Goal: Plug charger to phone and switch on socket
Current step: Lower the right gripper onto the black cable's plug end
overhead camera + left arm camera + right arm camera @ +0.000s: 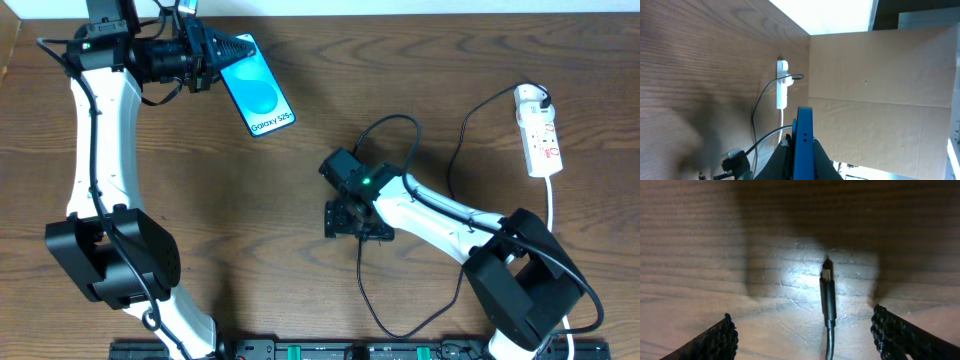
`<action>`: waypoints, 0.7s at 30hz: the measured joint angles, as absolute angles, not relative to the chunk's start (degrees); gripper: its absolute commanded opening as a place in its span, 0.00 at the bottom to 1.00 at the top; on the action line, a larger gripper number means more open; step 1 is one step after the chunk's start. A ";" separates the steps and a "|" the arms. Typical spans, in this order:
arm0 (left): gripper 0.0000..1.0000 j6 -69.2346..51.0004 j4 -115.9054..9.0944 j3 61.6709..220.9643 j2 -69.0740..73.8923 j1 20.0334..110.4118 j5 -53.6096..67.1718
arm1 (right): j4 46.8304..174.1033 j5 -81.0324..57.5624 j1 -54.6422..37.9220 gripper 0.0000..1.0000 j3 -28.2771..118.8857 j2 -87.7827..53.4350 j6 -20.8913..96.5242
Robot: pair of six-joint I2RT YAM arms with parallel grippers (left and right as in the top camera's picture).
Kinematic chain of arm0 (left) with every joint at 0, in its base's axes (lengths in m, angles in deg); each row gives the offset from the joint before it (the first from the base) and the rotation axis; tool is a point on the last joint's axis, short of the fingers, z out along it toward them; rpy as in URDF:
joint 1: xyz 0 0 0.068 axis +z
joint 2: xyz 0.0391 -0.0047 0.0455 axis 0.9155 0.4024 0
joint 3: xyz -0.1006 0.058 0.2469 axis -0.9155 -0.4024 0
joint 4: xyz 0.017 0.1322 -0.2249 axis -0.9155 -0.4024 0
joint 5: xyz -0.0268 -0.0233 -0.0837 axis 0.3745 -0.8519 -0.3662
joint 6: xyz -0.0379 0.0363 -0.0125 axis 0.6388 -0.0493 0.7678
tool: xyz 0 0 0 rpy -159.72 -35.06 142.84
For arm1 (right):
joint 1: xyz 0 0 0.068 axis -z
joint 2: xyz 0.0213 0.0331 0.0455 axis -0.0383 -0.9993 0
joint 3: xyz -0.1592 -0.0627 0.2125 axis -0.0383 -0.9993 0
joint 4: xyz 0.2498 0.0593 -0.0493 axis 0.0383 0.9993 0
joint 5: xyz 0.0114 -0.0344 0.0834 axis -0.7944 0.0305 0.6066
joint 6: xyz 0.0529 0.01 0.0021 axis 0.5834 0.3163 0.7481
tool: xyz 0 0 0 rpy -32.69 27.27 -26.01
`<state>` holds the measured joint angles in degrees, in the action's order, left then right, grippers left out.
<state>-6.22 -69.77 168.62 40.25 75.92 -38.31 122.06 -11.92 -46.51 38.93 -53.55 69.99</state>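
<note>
My left gripper [222,52] is shut on the phone [259,93], a slim blue-screened phone held at the back left. In the left wrist view the phone [803,142] shows edge-on between the fingers [804,150]. The charger is a thin black cable [362,280] looping over the table, its plug in the white socket strip [541,131] at the right. My right gripper [357,220] is open at mid-table, low over the cable's connector tip. In the right wrist view the tip [827,292] lies on the wood between the spread fingers [805,335], touching neither.
The wooden table [250,250] carries the strip's white cord [553,195] running toward the front right. A cardboard wall [880,100] stands beyond the table's far right edge. A black rail [330,350] lies along the front edge.
</note>
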 measured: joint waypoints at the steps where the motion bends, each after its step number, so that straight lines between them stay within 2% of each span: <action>1: 0.08 -6.22 -69.74 168.62 40.25 75.92 -38.31 | 122.11 -12.01 -46.66 0.81 38.93 -53.55 70.10; 6: 0.08 -6.22 -69.77 168.62 40.25 75.92 -38.29 | 121.93 -13.32 -47.76 0.66 38.93 -53.62 71.24; 21: 0.07 -6.22 -69.85 168.62 40.25 75.92 -38.29 | 121.67 -16.05 -47.91 0.65 38.93 -54.78 72.24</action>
<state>-6.22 -69.85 168.62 40.25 75.92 -38.29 121.67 -16.05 -47.91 38.93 -54.78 72.24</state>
